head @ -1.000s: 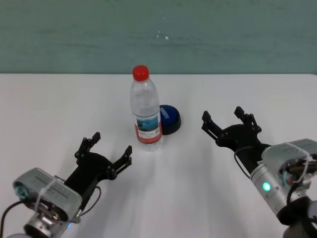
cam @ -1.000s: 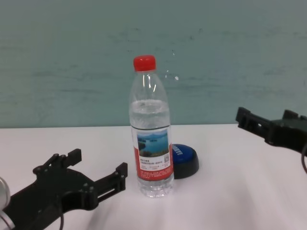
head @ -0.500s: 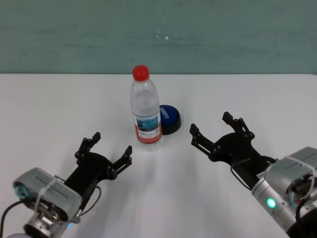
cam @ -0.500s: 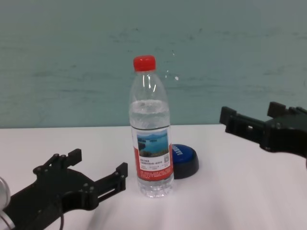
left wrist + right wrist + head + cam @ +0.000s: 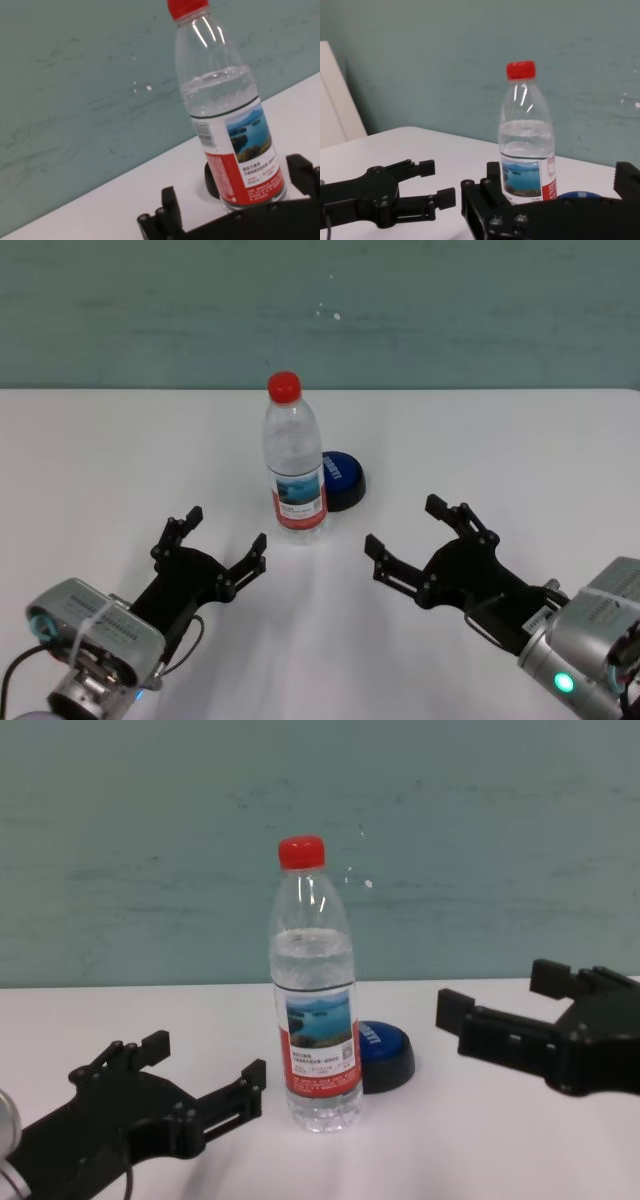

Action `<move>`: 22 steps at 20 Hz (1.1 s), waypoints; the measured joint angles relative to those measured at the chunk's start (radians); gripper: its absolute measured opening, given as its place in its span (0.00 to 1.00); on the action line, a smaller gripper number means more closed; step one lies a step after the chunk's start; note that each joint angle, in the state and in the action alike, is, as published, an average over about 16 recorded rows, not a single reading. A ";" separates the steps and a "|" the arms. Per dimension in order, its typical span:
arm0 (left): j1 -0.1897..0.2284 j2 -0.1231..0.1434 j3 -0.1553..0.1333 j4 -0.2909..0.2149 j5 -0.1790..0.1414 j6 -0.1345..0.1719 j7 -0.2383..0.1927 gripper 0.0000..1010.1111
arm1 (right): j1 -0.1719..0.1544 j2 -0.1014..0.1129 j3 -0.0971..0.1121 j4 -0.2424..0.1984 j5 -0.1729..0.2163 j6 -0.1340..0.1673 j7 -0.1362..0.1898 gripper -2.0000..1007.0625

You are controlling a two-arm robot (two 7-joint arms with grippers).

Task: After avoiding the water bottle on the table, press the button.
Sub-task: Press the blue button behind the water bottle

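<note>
Button [image 5: 342,480] sits just behind the upright water bottle [image 5: 295,455] on the table [image 5: 100,460]. Right gripper [image 5: 408,538], fingers spread wide, hovers well right of both; left gripper [image 5: 222,541], also spread, rests nearer.

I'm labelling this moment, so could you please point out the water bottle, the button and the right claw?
water bottle [image 5: 298,495]: head view, on its lake label.
button [image 5: 343,474]: head view, on the blue top.
right claw [image 5: 412,529]: head view, midway between the open fingertips.
</note>
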 joint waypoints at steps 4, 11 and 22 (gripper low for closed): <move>0.000 0.000 0.000 0.000 0.000 0.000 0.000 0.99 | -0.010 0.035 -0.001 -0.001 0.010 -0.006 0.018 1.00; 0.000 0.000 0.000 0.000 0.000 0.000 0.000 0.99 | -0.024 0.074 -0.001 0.012 0.010 -0.017 0.024 1.00; 0.000 0.000 0.000 0.000 0.000 0.000 0.000 0.99 | -0.032 0.101 -0.004 0.041 -0.021 -0.022 0.024 1.00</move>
